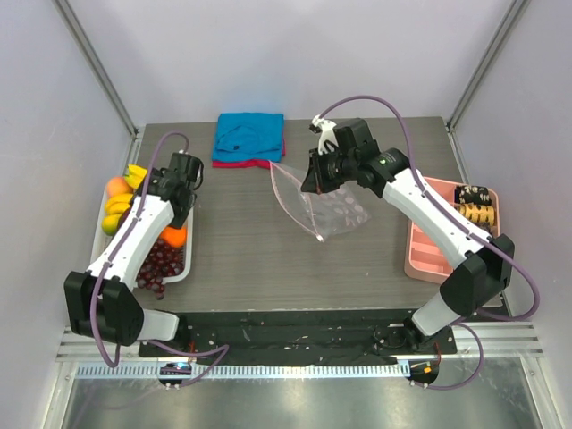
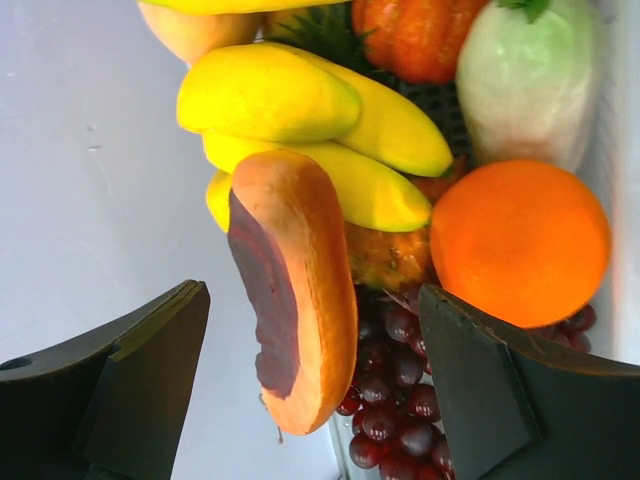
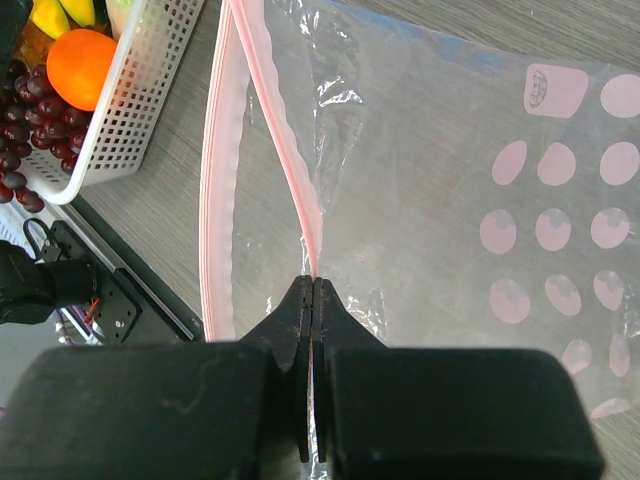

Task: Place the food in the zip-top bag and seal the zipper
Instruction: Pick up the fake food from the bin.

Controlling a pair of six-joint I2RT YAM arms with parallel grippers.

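The food lies piled in a white basket at the table's left: yellow banana pieces, a round orange, dark grapes and an orange-skinned slice. My left gripper hovers open over the pile, with the slice between its fingers but touching neither. The zip-top bag, clear with pink dots, hangs at table centre. My right gripper is shut on one lip of the pink zipper and lifts it. The other lip curves away, so the mouth gapes.
A folded blue-and-red cloth lies at the back centre. A pink compartment tray with brown-and-tan pieces sits at the right edge. Enclosure walls stand close on both sides.
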